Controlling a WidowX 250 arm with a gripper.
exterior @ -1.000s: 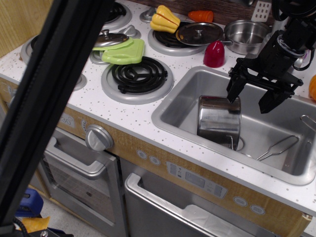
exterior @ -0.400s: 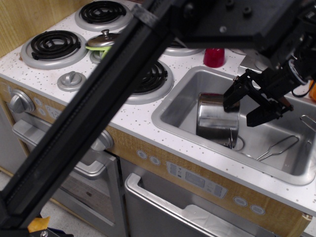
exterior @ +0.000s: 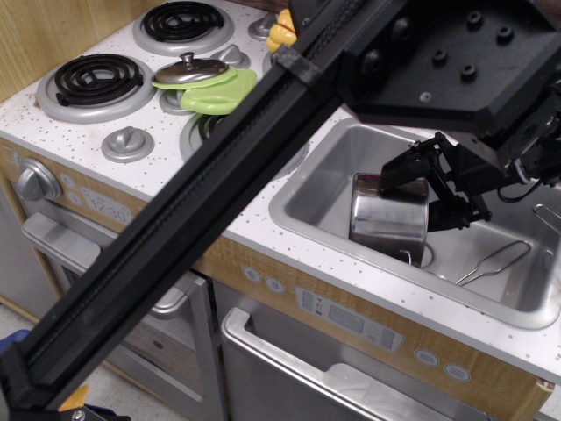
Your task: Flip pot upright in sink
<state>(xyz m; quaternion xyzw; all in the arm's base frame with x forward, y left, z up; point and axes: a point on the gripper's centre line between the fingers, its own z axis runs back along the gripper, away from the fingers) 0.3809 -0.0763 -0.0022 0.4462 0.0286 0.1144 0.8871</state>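
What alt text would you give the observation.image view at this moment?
A black gripper reaches over the upper edge of a shiny steel pot lying on its side in a grey sink; a thick black arm beam crosses the frame diagonally, hiding part of the toy stove.

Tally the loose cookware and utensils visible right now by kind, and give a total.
Steel pots: 1, the pot in the sink
Steel lids: 1, the lid
Green mats: 1, the green mat under that lid
Wire utensils: 2, the wire utensils in the sink
Total: 5
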